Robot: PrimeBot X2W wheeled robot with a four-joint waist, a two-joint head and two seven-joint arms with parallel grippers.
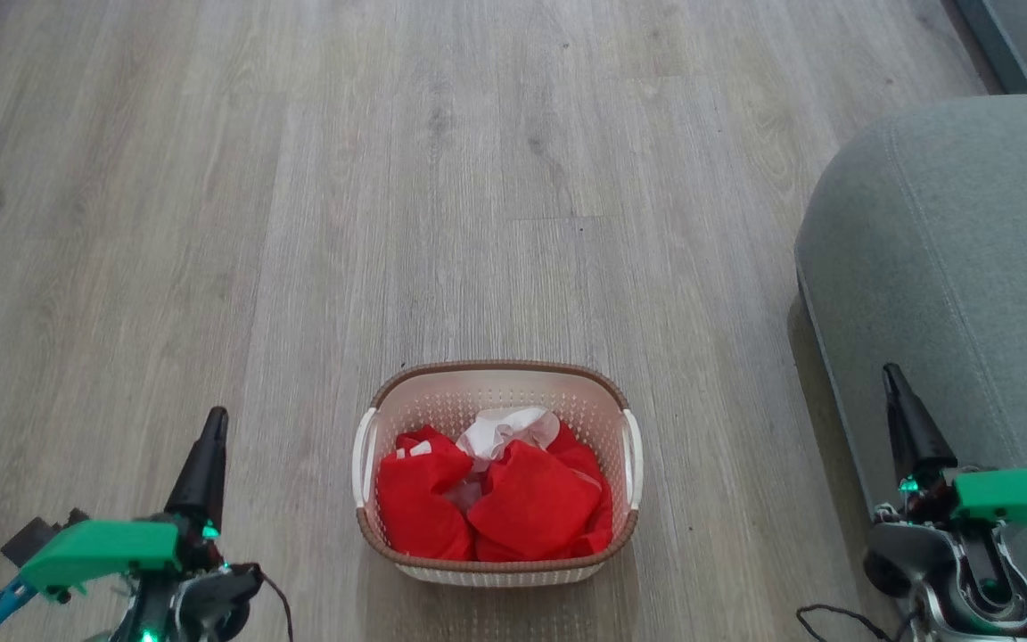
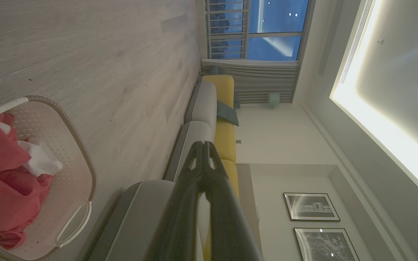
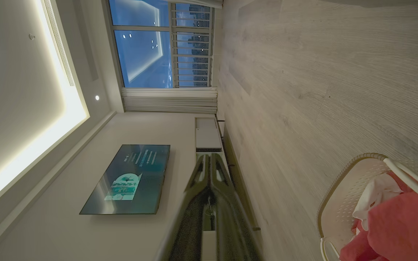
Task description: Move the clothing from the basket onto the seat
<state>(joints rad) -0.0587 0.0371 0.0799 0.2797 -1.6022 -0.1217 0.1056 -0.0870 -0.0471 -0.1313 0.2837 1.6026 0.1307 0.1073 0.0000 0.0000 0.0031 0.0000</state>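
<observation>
**laundrywatcher:** ok so where's the stuff sitting right now?

**me:** The basket (image 1: 442,397) is on the wood floor (image 1: 478,178), straight ahead of me and close in, roughly halfway between my two arms. The clothing (image 1: 522,504) is all inside it. Crumpled red pieces fill most of it, and a white one is bunched up toward the far wall.

**laundrywatcher:** and the seat?

**me:** The seat (image 1: 950,241) is off to my right, apart from the basket, with a strip of bare floor between them.

**laundrywatcher:** what are your arms doing?

**me:** My left fingers (image 1: 209,455) are pressed together to a point with nothing in them, low on my left and well clear of the basket. My right fingers (image 1: 906,419) are the same, closed tight and empty. In the head view they overlap the seat's near edge, but I can't say if they touch it. My left wrist catches a corner of the basket and a white handle (image 2: 73,224). My right wrist gets its other end, plus a TV (image 3: 129,179) on the wall.
</observation>
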